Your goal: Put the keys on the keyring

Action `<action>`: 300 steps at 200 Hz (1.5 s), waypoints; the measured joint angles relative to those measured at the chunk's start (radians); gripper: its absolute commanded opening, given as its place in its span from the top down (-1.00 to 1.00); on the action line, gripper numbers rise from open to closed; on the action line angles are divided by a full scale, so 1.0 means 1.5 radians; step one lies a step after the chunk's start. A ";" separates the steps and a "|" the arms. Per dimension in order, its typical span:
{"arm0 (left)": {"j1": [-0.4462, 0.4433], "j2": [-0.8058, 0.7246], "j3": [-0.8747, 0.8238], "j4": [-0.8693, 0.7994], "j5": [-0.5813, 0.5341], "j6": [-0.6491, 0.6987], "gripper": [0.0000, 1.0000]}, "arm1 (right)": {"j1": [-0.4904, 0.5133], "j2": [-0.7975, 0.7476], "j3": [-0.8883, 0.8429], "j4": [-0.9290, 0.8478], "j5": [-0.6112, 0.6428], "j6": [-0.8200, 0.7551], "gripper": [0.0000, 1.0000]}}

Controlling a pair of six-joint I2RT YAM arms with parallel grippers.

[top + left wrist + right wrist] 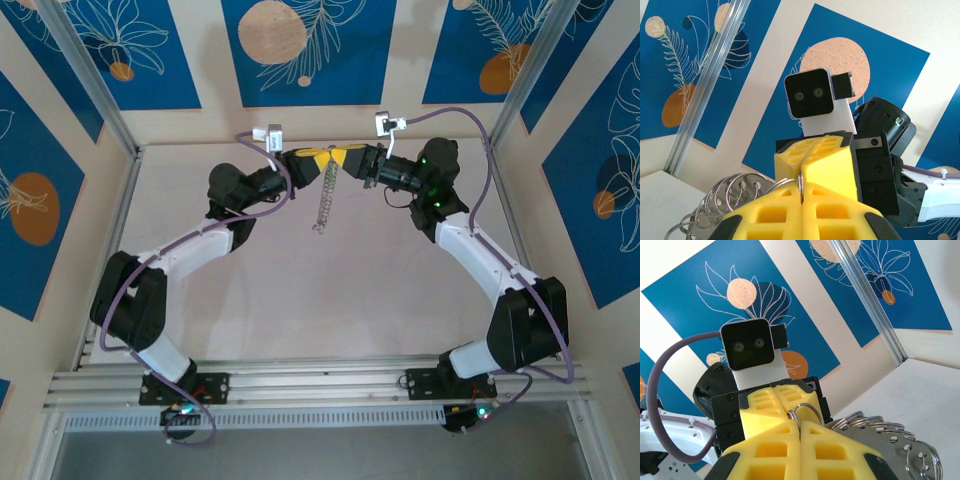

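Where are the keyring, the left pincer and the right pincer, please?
keyring [323,203]: top view, middle of the hanging chain.
left pincer [801,195]: left wrist view, seam between its fingertips.
right pincer [799,432]: right wrist view, seam between its fingertips.

Blue floral wall panels [300,40], pale table [330,290]
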 measured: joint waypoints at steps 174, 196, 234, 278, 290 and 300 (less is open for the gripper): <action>0.071 -0.063 0.111 -0.365 0.145 0.225 -0.11 | -0.050 0.005 0.087 -0.208 -0.149 -0.168 1.00; 0.071 -0.061 0.156 -0.444 0.184 0.281 0.01 | -0.051 0.006 0.111 -0.268 -0.169 -0.216 1.00; 0.071 -0.045 0.213 -0.541 0.248 0.347 0.08 | -0.050 0.010 0.140 -0.342 -0.191 -0.277 1.00; 0.071 -0.016 0.245 -0.597 0.294 0.371 0.10 | -0.050 0.018 0.144 -0.385 -0.203 -0.312 1.00; 0.071 -0.009 0.250 -0.606 0.299 0.374 0.10 | -0.050 0.020 0.144 -0.391 -0.204 -0.315 1.00; 0.071 -0.004 0.254 -0.611 0.302 0.376 0.10 | -0.050 0.022 0.145 -0.391 -0.206 -0.318 1.00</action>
